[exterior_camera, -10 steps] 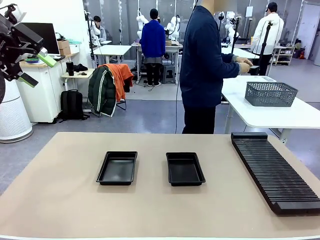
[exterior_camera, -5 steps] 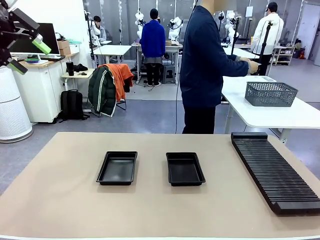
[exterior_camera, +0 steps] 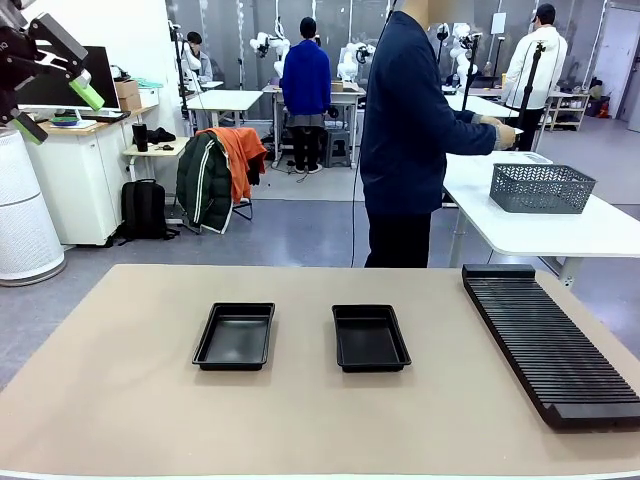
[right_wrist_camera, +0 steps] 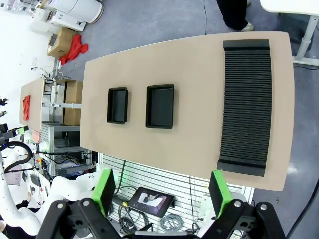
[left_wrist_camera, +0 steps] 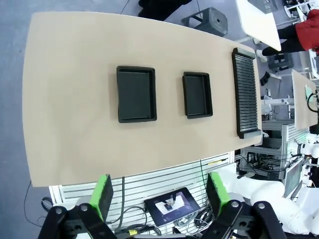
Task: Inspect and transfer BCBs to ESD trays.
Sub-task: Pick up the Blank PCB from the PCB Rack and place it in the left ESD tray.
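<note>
Trays on table, grippers aloft

ESD tray (exterior_camera: 235, 336): black, on tan table (exterior_camera: 120, 400), left of centre.
Second ESD tray (exterior_camera: 370, 338): near the first, apart.
Ribbed rack (exterior_camera: 550, 340): along the right edge.
Left gripper (exterior_camera: 58, 112): high at upper left, fingers spread wide, holding nothing.
Right gripper (right_wrist_camera: 162, 190): above the table, likewise wide and unladen.

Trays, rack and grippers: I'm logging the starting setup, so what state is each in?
Left tray: empty, flat on the table.
Right tray: empty, flat on the table.
Slotted rack: no boards in it.
Left gripper: open, holding nothing.
Right gripper: open, holding nothing.
</note>
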`<state>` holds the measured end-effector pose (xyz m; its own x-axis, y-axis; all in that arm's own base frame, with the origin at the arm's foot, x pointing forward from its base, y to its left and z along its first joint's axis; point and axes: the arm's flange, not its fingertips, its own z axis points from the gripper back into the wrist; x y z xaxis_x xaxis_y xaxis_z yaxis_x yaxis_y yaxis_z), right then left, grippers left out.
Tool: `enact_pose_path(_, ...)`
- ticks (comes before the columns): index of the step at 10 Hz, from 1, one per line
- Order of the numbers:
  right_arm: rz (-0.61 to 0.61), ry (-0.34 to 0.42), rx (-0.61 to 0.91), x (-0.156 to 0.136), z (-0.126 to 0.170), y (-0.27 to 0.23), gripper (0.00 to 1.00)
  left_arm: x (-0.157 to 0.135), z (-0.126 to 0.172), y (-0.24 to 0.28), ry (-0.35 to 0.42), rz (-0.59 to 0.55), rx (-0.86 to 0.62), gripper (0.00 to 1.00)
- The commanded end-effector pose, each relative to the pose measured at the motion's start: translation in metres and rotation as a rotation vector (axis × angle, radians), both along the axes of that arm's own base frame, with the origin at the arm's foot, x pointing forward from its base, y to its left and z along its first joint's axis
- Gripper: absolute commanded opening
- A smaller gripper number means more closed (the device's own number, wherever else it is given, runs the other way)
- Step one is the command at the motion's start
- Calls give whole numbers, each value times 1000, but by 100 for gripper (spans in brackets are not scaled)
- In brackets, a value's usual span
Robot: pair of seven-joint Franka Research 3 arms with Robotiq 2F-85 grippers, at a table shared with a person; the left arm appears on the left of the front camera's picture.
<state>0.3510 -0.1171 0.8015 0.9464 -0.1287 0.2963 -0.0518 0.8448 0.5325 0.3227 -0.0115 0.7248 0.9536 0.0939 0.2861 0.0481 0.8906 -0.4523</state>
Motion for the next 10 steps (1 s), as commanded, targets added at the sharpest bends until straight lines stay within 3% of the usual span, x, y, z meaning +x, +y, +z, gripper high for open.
enact_pose_path(1,5,-2,11,-1,1,0,100,3,4,0,42,7,30,100)
enact_pose_path(6,5,-2,11,-1,1,0,100,6,18,-11,12,-49,108,100)
enact_pose_path(9,5,-2,11,-1,1,0,100,8,21,-15,-71,-90,108,100)
enact_pose_path(10,5,-2,11,-1,1,0,100,7,19,-15,-48,-100,90,100)
